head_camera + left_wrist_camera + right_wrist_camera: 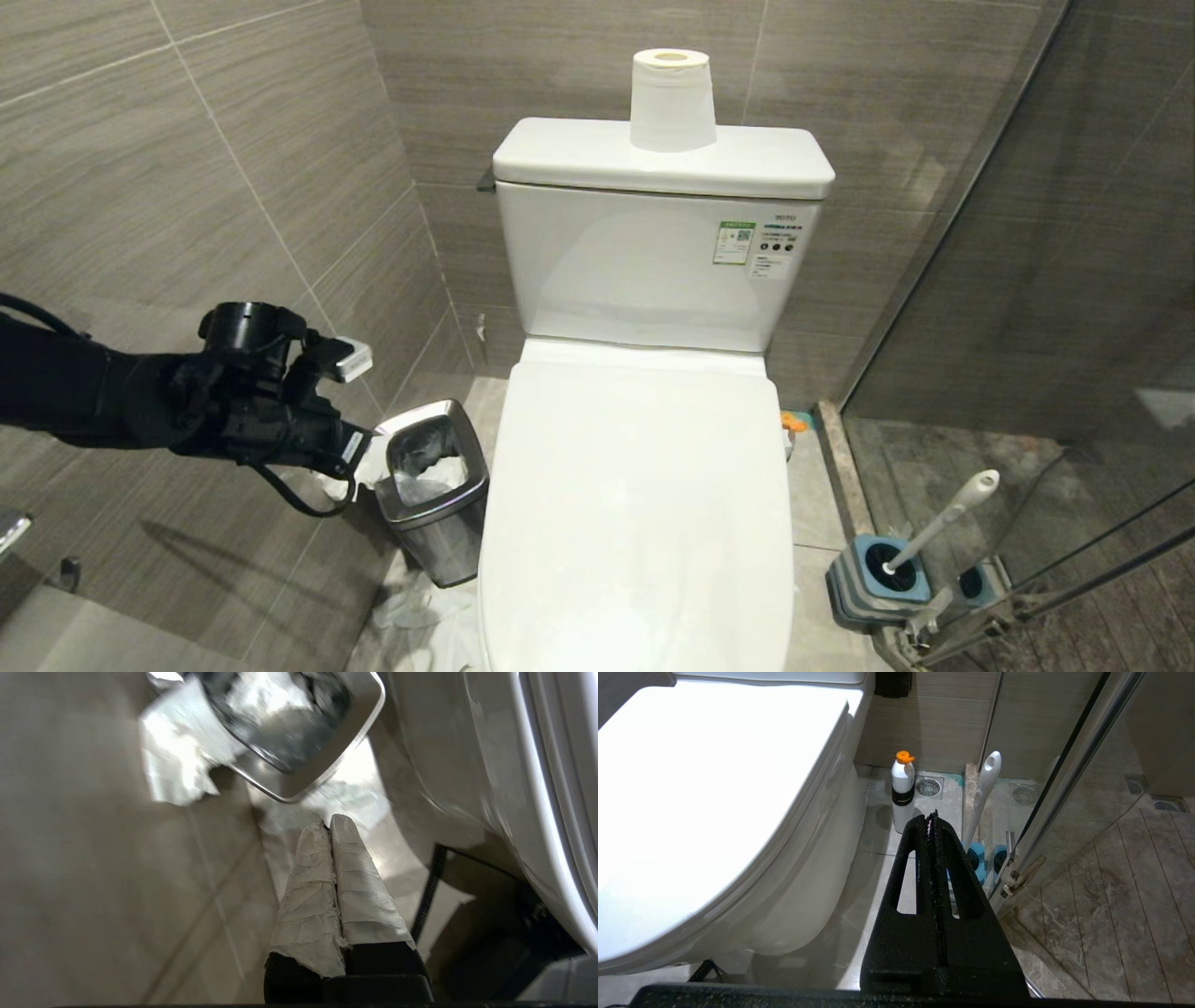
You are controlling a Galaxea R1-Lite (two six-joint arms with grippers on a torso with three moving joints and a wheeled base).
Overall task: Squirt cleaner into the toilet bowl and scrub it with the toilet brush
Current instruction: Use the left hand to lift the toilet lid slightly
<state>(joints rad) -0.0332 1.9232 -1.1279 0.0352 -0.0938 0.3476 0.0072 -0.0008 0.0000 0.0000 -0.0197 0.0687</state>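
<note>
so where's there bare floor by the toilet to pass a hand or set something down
Bare tile lies between the toilet and the toilet brush, nearer than the cleaner bottle; the shut right pincer hangs over it. The other side is crowded: waste bin and scattered paper fill the gap to the wall, by the shut left pincer.

The toilet (644, 467) stands in the middle with its lid (635, 504) down, and a paper roll (672, 101) sits on the tank (653, 271) behind. On the floor to its left is a waste bin (434, 485) with paper in it. To its right, the toilet brush (943, 518) leans in its holder (878, 583) beside the glass door (1074, 280). A cleaner bottle (903, 791) stands behind the holder, near the toilet's base.
</note>
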